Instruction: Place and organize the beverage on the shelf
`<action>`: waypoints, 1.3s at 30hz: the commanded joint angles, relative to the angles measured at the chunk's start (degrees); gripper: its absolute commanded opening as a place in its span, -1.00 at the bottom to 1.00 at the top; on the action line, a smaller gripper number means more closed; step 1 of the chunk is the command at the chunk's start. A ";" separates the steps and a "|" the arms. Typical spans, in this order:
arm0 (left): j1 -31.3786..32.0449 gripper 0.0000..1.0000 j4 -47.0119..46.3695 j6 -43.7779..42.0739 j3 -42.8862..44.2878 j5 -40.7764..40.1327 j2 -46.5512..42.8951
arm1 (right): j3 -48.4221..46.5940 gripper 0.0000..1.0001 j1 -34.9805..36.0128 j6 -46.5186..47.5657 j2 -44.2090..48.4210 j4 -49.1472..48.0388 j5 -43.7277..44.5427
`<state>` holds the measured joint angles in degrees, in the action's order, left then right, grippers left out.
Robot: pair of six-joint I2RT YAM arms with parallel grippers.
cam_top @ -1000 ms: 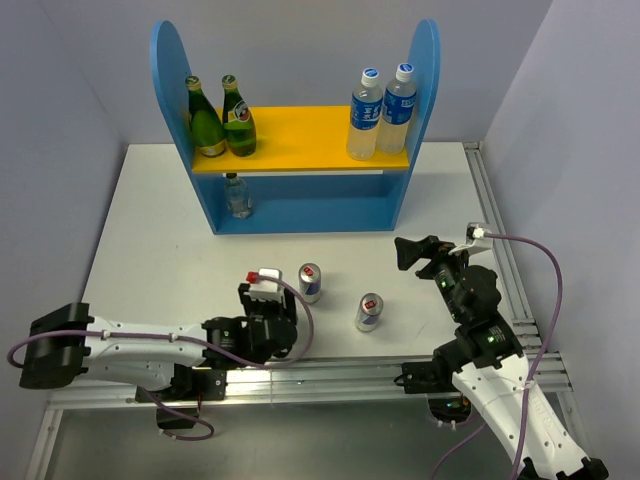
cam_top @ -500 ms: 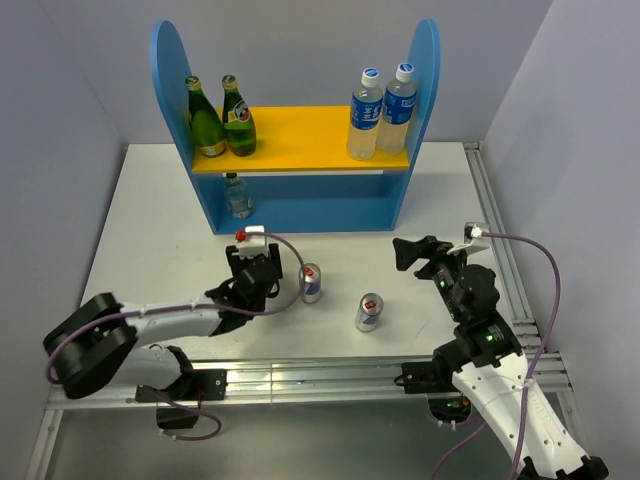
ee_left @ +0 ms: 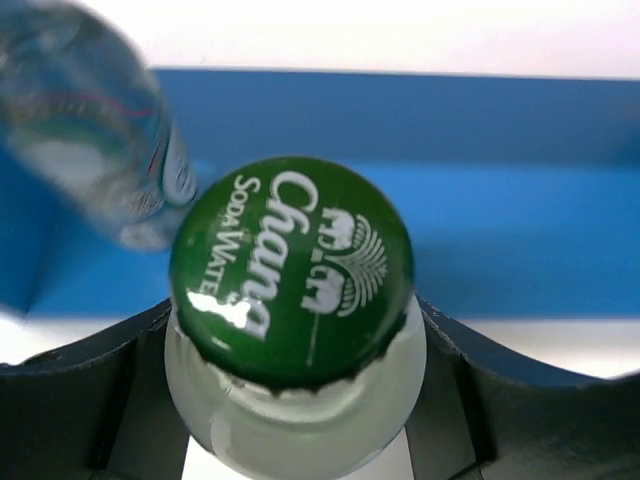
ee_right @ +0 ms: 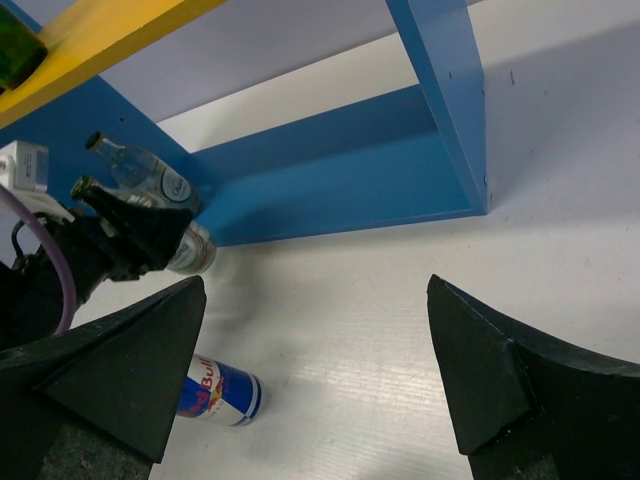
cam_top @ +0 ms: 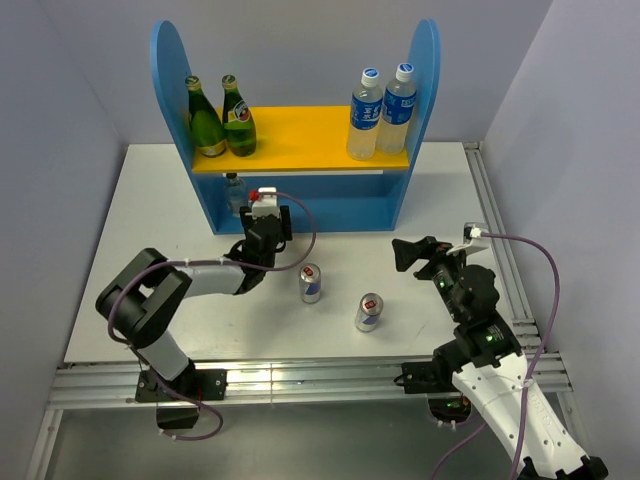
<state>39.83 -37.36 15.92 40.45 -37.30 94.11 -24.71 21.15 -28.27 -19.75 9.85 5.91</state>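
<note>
My left gripper (cam_top: 267, 228) is shut on the body of a short clear bottle (ee_left: 300, 400) with a green cap (ee_left: 292, 265), just in front of the blue shelf (cam_top: 300, 212) at its lower left. A second short clear bottle (cam_top: 237, 195) stands on the lower level. Two dark green bottles (cam_top: 222, 120) stand at the left of the yellow board (cam_top: 300, 135). Two silver-blue-red cans (cam_top: 310, 283) (cam_top: 369, 312) stand on the table. My right gripper (cam_top: 415, 252) is open and empty, to the right of the cans; one can (ee_right: 220, 392) shows by its left finger (ee_right: 110, 360).
Two taller clear bottles with blue caps (cam_top: 382, 112) stand at the right end of the yellow board. The shelf's right side panel (ee_right: 445, 95) meets the table ahead of my right gripper. The white table (cam_top: 150, 220) ends in a metal rail (cam_top: 320, 375) at the front.
My left arm has swung from the table's front toward the shelf, carrying the short clear bottle up to the lower level's left end. The right arm and both cans have stayed put.
</note>
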 commanded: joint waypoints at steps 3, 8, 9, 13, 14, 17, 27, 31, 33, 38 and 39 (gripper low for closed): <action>-2.30 -0.99 -13.52 -4.50 8.06 1.88 3.10 | 0.28 0.97 0.30 0.15 -0.38 -2.90 -0.64; -5.02 -0.99 -17.82 -5.02 10.52 3.37 7.66 | 0.19 0.97 0.30 0.15 -0.91 -3.08 -0.64; -5.46 -0.99 -17.57 -4.94 11.14 3.63 8.37 | 0.19 0.97 0.30 0.15 -0.99 -3.08 -0.55; -7.84 -0.99 -17.13 -4.50 13.52 5.21 11.10 | 0.10 0.97 0.30 0.15 -1.17 -3.08 -0.38; -8.19 -0.99 -18.08 -4.58 13.52 5.74 11.88 | 0.10 0.97 0.30 0.15 -1.26 -3.17 -0.38; -9.33 -0.99 -20.02 -4.58 13.17 6.36 13.38 | 0.19 0.97 0.30 0.15 -1.61 -3.43 -0.46; -11.62 -0.99 -25.13 -5.20 12.81 5.75 17.25 | 0.10 0.97 0.39 0.15 -2.75 -4.05 -0.81; -11.88 -0.99 -24.42 -4.77 13.87 5.48 17.87 | 0.10 0.98 0.30 0.15 -3.28 -4.22 -0.81; -11.89 -0.95 -21.37 -3.80 14.48 6.71 17.43 | 0.10 0.98 0.30 0.23 -3.28 -4.22 -0.81; -12.33 -0.19 -15.10 -0.72 16.95 10.05 16.29 | 0.10 0.98 0.39 0.15 -3.19 -4.05 -0.82; -12.32 -0.12 -14.67 -0.63 16.86 10.57 16.20 | 0.10 0.98 0.30 0.15 -3.10 -3.96 -0.81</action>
<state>28.18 -48.75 13.04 53.80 -29.67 112.49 -24.71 21.15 -28.27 -22.79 8.12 5.02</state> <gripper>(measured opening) 0.710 0.988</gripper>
